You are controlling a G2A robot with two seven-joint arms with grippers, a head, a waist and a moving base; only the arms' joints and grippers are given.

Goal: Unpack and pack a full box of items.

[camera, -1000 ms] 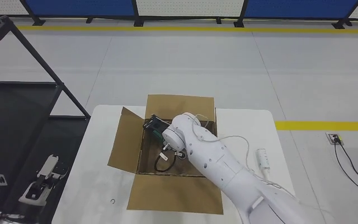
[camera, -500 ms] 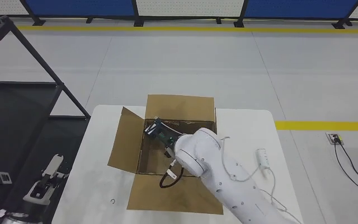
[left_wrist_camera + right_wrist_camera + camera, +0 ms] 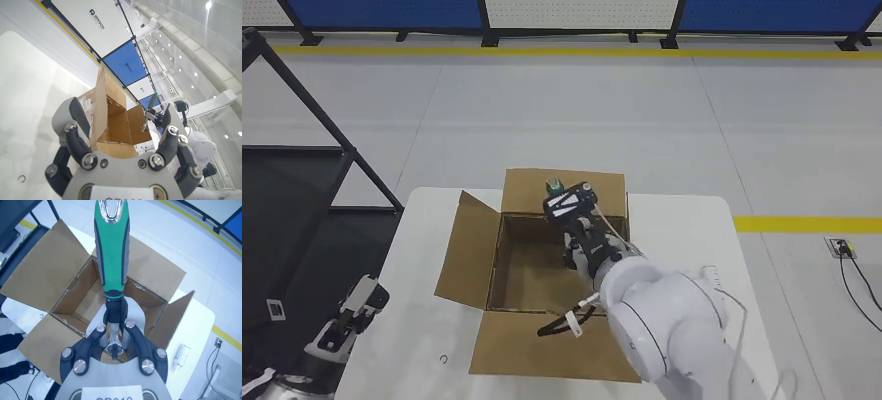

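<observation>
An open cardboard box (image 3: pixel 470 255) stands mid-table with all its flaps spread; the inside that I can see is bare cardboard (image 3: pixel 86 298). My right gripper (image 3: pixel 572 214) hangs above the box's far side, shut on the metal neck of a green-handled wrench (image 3: pixel 112 256). The wrench's handle (image 3: pixel 555 186) points up and away over the far flap. From the left wrist view the wrench (image 3: pixel 153 100) stands out above the box (image 3: pixel 113 117). My left gripper (image 3: pixel 350 318) is low beside the table's left edge, open and holding nothing (image 3: pixel 122 117).
A white tube-like item (image 3: pixel 712 285) lies on the table right of the box, also seen as the white item (image 3: pixel 179 357). A small C-shaped ring (image 3: pixel 444 360) rests near the front left corner. A black metal rack (image 3: pixel 302 200) stands left of the table.
My right gripper has risen out of the box with the wrench and swung toward the far flap. The left gripper has shifted slightly right.
</observation>
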